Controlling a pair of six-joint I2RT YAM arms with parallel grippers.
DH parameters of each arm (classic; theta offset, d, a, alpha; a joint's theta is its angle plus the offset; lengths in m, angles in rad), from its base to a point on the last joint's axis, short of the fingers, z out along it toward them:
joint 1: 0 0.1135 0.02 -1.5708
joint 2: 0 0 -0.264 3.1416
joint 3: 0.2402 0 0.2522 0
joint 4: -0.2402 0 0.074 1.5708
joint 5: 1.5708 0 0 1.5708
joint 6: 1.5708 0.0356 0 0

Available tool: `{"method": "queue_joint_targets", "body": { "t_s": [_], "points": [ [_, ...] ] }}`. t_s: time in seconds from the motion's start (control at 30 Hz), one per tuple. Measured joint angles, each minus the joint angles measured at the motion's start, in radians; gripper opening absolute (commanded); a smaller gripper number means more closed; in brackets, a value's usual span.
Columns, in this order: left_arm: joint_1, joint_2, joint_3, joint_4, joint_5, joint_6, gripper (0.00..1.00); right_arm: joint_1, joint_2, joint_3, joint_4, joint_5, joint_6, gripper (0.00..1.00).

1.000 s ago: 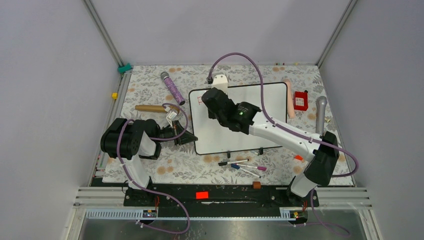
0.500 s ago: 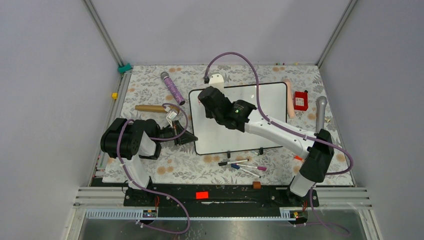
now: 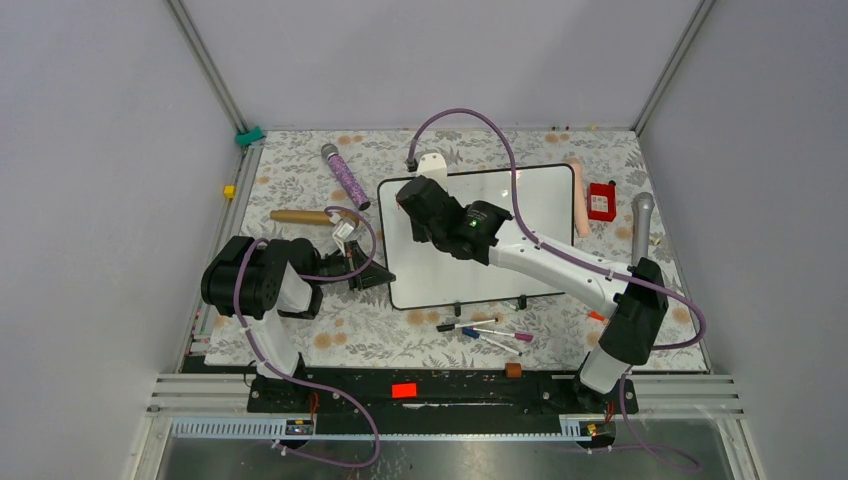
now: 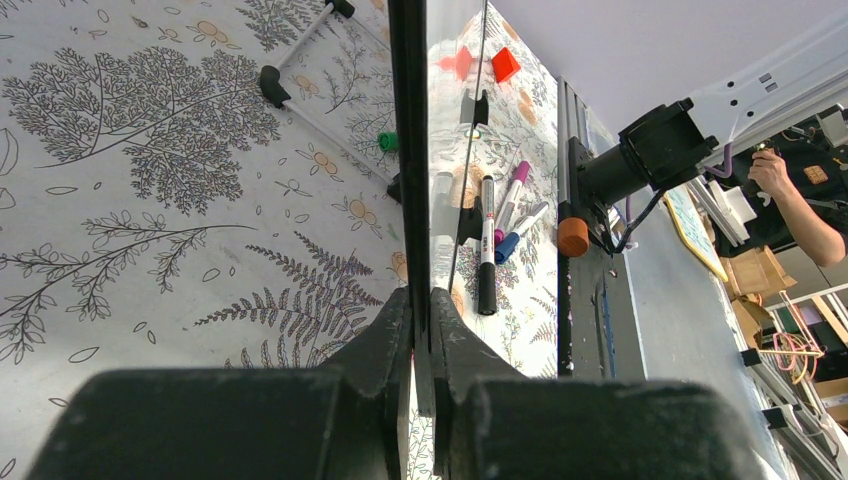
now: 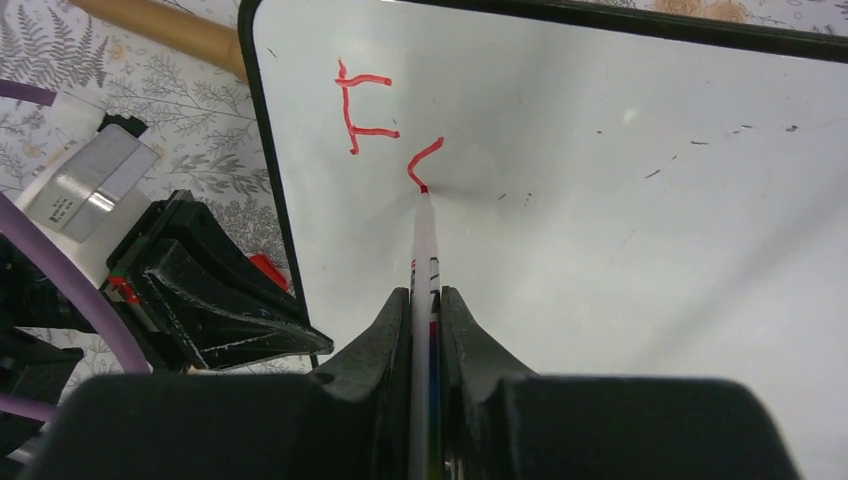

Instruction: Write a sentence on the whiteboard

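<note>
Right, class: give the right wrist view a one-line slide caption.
Right gripper, jaws shut on a marker, tip touching the whiteboard, first red strokes drawn.

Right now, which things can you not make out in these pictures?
- Top view: the red writing is hidden under the right arm.
- Right wrist view: the marker is mostly hidden between the fingers.
- Left wrist view: the whiteboard is nearly edge-on, so no writing shows.
- Top view: the loose markers are too small to read.

A floral-patterned table (image 3: 300, 340) carries a white rectangular whiteboard (image 3: 540, 250) beneath the right hand (image 5: 425, 300), loose coloured marker pens (image 3: 485, 330) in front of it, and a wooden rod (image 3: 300, 216) and purple glittery tube (image 3: 345, 177) beyond the left hand (image 3: 383, 277).
</note>
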State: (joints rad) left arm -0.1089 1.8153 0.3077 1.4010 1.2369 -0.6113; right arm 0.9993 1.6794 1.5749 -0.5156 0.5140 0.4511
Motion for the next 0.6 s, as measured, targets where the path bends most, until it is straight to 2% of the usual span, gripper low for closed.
{"method": "queue_joint_targets", "body": {
  "t_s": [0.6],
  "points": [
    [0.000,0.000,0.000,0.000,0.001,-0.003,0.00,-0.013,0.007,0.049,-0.057,0.044,-0.004,0.00]
  ]
}}
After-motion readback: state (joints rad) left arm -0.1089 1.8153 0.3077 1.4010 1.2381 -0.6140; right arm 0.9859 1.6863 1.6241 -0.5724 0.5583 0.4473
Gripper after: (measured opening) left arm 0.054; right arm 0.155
